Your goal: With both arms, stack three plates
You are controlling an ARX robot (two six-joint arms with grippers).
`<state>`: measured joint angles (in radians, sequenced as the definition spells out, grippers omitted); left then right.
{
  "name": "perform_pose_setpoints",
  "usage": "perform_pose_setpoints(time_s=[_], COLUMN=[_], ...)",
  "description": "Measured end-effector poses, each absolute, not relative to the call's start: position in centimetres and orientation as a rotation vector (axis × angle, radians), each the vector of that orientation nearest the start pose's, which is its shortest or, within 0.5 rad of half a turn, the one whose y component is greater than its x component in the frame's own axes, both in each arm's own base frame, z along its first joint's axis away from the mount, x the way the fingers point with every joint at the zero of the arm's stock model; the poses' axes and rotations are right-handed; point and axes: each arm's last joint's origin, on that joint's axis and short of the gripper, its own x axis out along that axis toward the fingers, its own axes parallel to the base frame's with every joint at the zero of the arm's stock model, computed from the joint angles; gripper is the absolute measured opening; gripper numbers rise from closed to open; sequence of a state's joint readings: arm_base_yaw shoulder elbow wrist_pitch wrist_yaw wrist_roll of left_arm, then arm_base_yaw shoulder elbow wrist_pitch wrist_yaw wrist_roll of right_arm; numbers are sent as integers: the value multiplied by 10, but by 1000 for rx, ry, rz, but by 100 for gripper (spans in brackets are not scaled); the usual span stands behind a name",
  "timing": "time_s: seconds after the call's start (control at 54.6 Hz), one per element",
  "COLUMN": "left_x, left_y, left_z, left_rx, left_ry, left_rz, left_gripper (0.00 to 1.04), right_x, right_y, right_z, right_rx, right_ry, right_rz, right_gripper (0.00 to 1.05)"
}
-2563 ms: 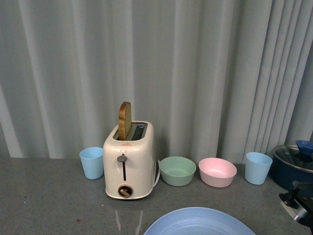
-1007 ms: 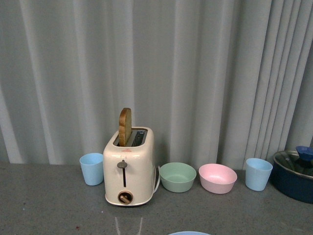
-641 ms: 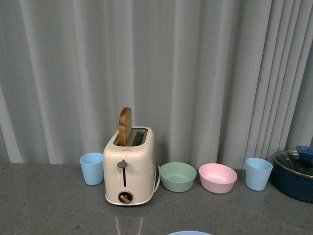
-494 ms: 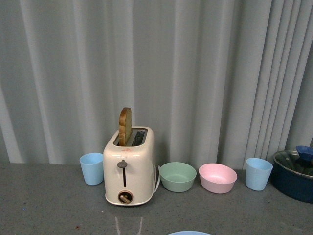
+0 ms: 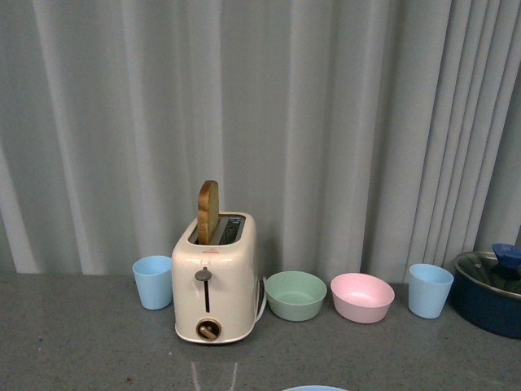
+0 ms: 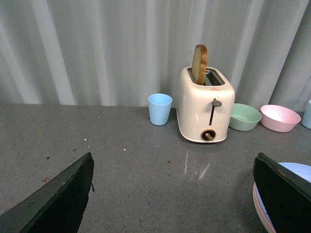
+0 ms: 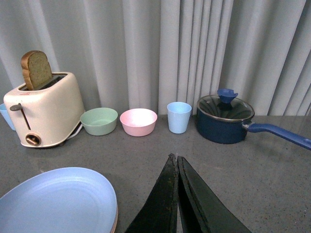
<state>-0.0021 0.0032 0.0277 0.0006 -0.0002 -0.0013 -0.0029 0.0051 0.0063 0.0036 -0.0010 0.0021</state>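
Plate stack [image 7: 56, 201] lies beside the right gripper [image 7: 177, 167], jaws together and empty; left gripper [image 6: 175, 194] stands spread.

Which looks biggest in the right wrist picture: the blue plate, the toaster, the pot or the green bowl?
1. Blue plate, though it lies nearest the camera, which swells it.
2. Toaster and pot: too close to rank, counting the pot's handle.
3. Green bowl, clearly smallest.

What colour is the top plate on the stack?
Light blue top plate, clearest in the right wrist view.
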Motion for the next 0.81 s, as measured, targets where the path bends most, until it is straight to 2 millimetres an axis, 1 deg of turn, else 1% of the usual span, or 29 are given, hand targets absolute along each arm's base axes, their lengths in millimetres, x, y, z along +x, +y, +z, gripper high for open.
perform_pose_setpoints(time_s=[0.201, 0.22, 0.256, 0.421, 0.439, 0.531, 0.549, 0.622, 0.732, 0.75, 0.805], left_x=[96, 96, 96, 96, 96, 96, 96, 96, 96, 96, 96], left_y=[0, 0, 0, 0, 0, 0, 0, 0, 0, 0, 0], left_z=[173, 173, 173, 173, 173, 173, 173, 173, 173, 173, 173], left_rx=[-1, -1, -1, -1, -1, -1, -1, -1, -1, -1, -1], left_ry=[-25, -25, -25, -25, -25, -25, -25, -25, -25, -25, -25], left_rz=[-2, -2, -2, -2, -2, -2, -2, -2, -2, -2, -2], left_gripper=[98, 98, 98, 98, 98, 98, 98, 98, 98, 98, 98], right_x=[98, 98, 98, 98, 98, 98, 98, 98, 98, 98, 98], right_y=[0, 0, 0, 0, 0, 0, 0, 0, 0, 0, 0], right_z=[165, 165, 165, 165, 165, 165, 165, 165, 165, 165, 165], right_rx=[2, 1, 1, 1, 1, 1, 1, 1, 1, 1, 2], right_ry=[-2, -2, -2, -2, -2, -2, -2, -2, -2, -2, -2], right_rz=[-2, -2, -2, -2, -2, -2, -2, -2, -2, -2, -2], right_gripper=[3, 5, 10, 40, 42, 59, 61, 77, 97, 99, 98])
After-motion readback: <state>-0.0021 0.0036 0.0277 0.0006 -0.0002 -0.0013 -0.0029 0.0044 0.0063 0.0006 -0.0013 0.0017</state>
